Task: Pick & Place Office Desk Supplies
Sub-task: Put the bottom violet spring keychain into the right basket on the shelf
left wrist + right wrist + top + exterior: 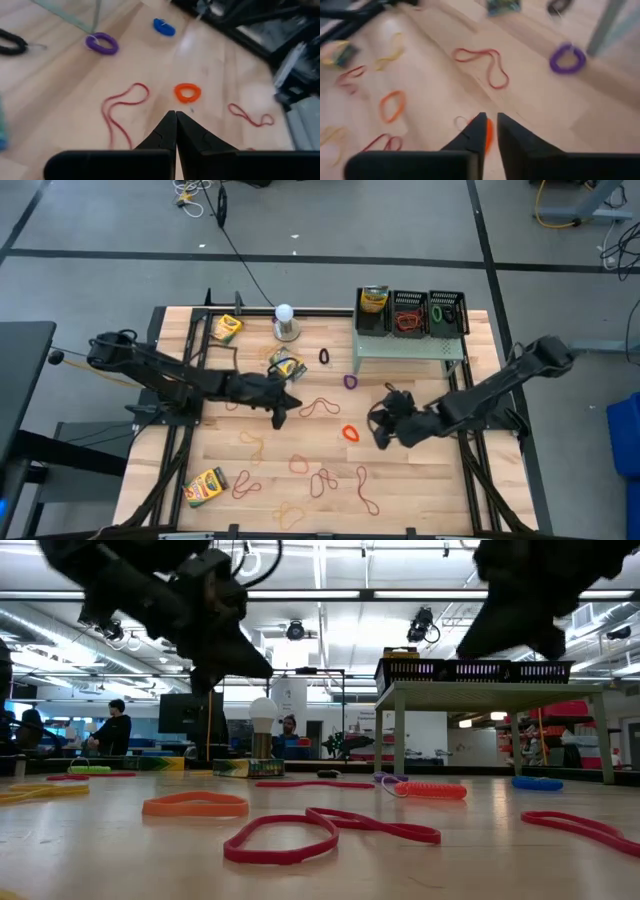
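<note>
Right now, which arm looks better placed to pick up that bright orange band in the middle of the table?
Probably the right: the right gripper hangs close beside the orange band, fingers slightly apart. The left gripper is shut and farther off.

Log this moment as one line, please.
left gripper: shut, empty, mid-table | right gripper: slightly parted, over orange band | baskets on riser

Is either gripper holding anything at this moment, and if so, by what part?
Nothing is held. The left gripper is shut on nothing above the table. The right gripper hangs slightly parted over an orange band with nothing between its fingers.
</note>
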